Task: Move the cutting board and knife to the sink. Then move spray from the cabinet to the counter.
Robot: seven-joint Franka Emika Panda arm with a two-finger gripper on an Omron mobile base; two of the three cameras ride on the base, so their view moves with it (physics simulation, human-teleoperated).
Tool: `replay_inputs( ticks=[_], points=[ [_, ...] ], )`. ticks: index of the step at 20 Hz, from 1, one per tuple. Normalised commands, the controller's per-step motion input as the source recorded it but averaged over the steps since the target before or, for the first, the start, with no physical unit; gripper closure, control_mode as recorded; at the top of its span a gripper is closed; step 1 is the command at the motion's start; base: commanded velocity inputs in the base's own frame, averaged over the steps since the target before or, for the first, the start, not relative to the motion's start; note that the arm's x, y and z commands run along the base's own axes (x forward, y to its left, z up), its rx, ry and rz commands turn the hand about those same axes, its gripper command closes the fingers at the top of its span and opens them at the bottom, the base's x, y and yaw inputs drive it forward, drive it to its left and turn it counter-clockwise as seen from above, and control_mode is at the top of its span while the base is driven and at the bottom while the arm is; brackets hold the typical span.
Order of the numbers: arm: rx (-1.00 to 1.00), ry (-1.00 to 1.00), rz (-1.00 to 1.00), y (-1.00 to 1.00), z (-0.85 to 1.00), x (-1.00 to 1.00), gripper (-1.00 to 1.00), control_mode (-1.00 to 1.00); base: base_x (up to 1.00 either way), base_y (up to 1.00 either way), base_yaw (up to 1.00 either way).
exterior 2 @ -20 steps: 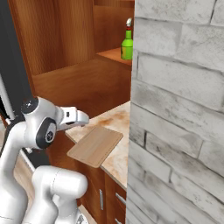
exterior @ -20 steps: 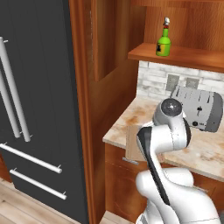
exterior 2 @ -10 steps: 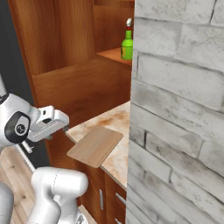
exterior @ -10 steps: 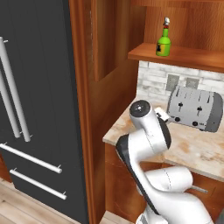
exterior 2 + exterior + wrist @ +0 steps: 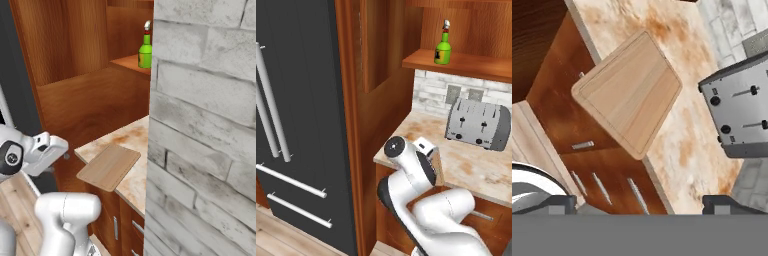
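The cutting board (image 5: 629, 97) is a light-wood board lying flat on the counter (image 5: 679, 135), one corner hanging past the front edge over the drawers. The same cutting board (image 5: 110, 166) sits left of the brick wall in the right base view. My gripper (image 5: 644, 204) hovers above and off the counter's edge, open, with nothing between its fingertips (image 5: 559, 204). The green spray (image 5: 443, 49) stands upright on the cabinet shelf (image 5: 471, 64), and the spray (image 5: 145, 50) also appears in the right base view. The knife and the sink are out of view.
A grey toaster (image 5: 478, 124) stands at the back of the counter, right of the board. A black fridge (image 5: 296, 125) with long silver handles fills the left side. A brick wall (image 5: 205, 130) blocks the right. Drawers (image 5: 607, 175) lie below the counter edge.
The arm has swung left and down, carrying the hand from just over the board's left end to off the counter's edge. The jaws stayed open; board and spray have not moved.
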Motion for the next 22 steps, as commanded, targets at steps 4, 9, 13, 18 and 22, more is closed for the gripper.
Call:
replay_inputs(
  ticks=[4, 9, 13, 18, 22],
  points=[
    [-0.24, 0.04, 0.01, 0.36, -0.56, 0.08, -1.0, -1.0, 0.0, 0.0, 0.0],
    [-0.24, 0.01, 0.0, 0.41, -0.56, 0.05, -1.0, -1.0, 0.0, 0.0, 0.0],
    [-0.18, 0.0, 0.0, 0.2, -0.48, 0.27, -1.0, -1.0, 0.0, 0.0, 0.0],
    [-0.14, 0.0, 0.0, 0.16, -0.38, 0.39, -1.0, -1.0, 0.0, 0.0, 0.0],
    [-0.13, 0.0, 0.0, 0.23, -0.3, 0.34, -1.0, -1.0, 0.0, 0.0, 0.0]
  ],
)
